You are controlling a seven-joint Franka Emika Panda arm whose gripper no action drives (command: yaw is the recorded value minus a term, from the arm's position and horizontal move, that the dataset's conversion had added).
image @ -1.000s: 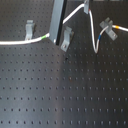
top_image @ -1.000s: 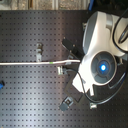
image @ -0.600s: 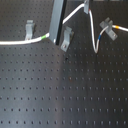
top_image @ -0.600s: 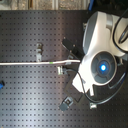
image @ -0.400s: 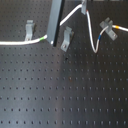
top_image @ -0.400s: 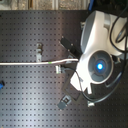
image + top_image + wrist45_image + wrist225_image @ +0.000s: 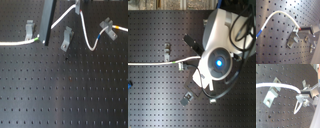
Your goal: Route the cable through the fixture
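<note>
The white cable (image 7: 88,39) runs from the first exterior view's left edge past a green band (image 7: 37,37), rises to my gripper (image 7: 77,6) at the top, then sags and climbs past blue and yellow bands at the right clip (image 7: 107,28). The gripper is shut on the cable; both wrist views show the fingers (image 7: 309,29) (image 7: 309,92) pinching it. A metal clip fixture (image 7: 293,39) (image 7: 270,94) stands just beside the held section. In the second exterior view the cable (image 7: 153,64) runs in from the left, and the arm's white body (image 7: 220,45) hides the gripper.
The black perforated board (image 7: 65,95) carries a left clip (image 7: 30,31) and a middle clip (image 7: 66,39). A dark arm link (image 7: 47,20) crosses the cable. In the second exterior view, small fixtures sit on the board (image 7: 166,48) (image 7: 188,96).
The arm has shifted only slightly in the second exterior view. The cable stays gripped and lies much as before.
</note>
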